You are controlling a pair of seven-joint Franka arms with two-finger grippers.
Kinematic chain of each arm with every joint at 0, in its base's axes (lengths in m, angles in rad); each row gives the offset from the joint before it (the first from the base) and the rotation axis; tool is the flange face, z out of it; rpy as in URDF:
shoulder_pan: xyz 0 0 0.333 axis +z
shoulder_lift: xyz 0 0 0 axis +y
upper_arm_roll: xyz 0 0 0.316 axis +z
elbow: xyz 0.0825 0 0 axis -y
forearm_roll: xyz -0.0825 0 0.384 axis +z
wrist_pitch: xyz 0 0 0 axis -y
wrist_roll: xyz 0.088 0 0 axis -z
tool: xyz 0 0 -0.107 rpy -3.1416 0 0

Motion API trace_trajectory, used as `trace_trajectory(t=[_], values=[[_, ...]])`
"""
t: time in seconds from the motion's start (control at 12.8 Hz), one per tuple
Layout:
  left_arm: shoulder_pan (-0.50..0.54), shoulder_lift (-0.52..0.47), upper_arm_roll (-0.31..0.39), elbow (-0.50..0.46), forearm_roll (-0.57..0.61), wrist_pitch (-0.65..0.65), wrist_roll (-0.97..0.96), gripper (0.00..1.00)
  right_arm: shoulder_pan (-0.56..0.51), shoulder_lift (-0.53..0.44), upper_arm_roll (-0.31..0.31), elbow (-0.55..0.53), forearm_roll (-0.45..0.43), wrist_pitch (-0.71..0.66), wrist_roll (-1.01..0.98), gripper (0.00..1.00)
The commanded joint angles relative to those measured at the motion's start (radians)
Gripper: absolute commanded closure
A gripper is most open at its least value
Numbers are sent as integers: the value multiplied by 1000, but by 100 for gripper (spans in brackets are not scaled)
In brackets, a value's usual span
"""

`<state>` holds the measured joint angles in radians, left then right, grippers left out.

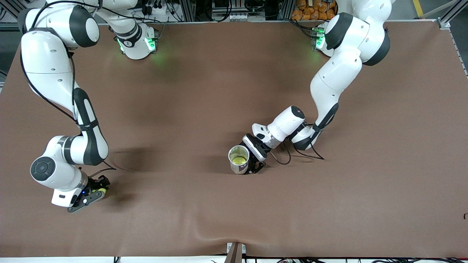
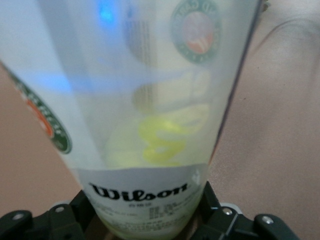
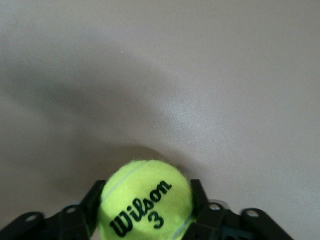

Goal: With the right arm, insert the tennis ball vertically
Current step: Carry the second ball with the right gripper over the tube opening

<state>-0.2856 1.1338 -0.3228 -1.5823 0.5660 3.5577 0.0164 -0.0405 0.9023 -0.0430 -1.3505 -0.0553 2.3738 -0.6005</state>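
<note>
Fuzzy yellow-green felt tennis ball (image 3: 146, 200) sits pinched in the right claw (image 1: 95, 193), low at the smooth brown counter (image 1: 204, 91) near the right arm's end; mid-counter, the left claw (image 1: 252, 160) clamps an upright clear plastic tube can (image 1: 238, 159)

The table (image 1: 219, 91) is lit evenly and brightly from above. Soft shadows are cast beside each arm, and green glows are thrown near the bases along the robots' edge. In the left wrist view the clear tube (image 2: 145, 125) is blurred and hazed, with a blue reflection. The tennis ball (image 3: 146, 200) is rendered sharp, its shadow diffuse.
</note>
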Motion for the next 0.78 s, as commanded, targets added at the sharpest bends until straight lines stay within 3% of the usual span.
trace_trajectory(t=[0.0, 0.31, 0.47, 0.7], values=[[6, 12, -1, 12, 20, -4, 0, 14, -6, -17, 21, 16, 69, 10, -21, 77], [6, 11, -1, 13, 20, -4, 0, 14, 89, -153, 34, 19, 81, -218, 184, 76], [6, 12, -2, 13, 20, -4, 0, 14, 181, -239, 35, 21, 81, -312, 397, 76], [8, 12, -1, 13, 20, -4, 0, 14, 327, -293, 37, 19, 92, -402, 765, 76]])
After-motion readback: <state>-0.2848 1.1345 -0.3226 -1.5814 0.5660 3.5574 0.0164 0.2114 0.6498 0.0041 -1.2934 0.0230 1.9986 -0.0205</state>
